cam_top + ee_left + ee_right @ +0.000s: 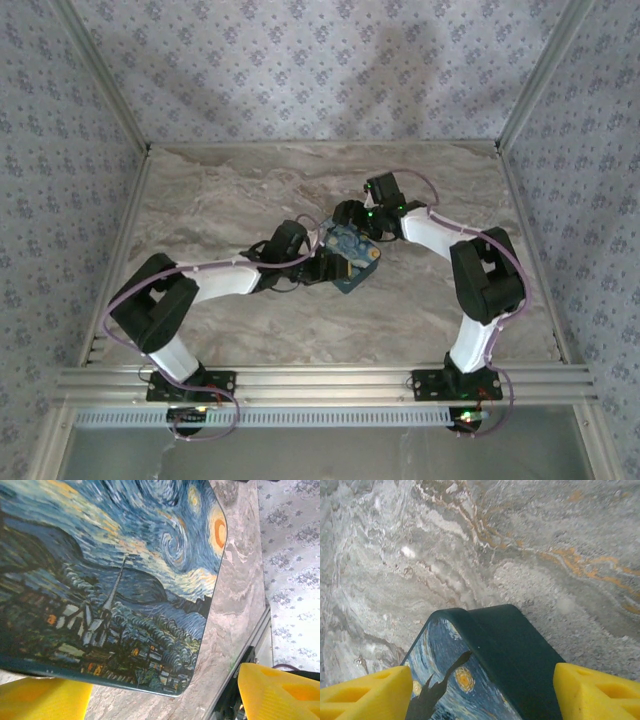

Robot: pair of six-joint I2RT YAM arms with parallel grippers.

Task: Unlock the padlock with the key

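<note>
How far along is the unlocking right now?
Done: nothing visibly unlocked yet. In hand: the right gripper, open, straddles a corner of the painted box; the left gripper, open, sits by its printed face. Left: unclear, no key or padlock in view.

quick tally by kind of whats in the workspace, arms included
robot arms: 2 (left arm, right arm)
starry-night printed box: 1
marble-look table: 1
total: 4
</note>
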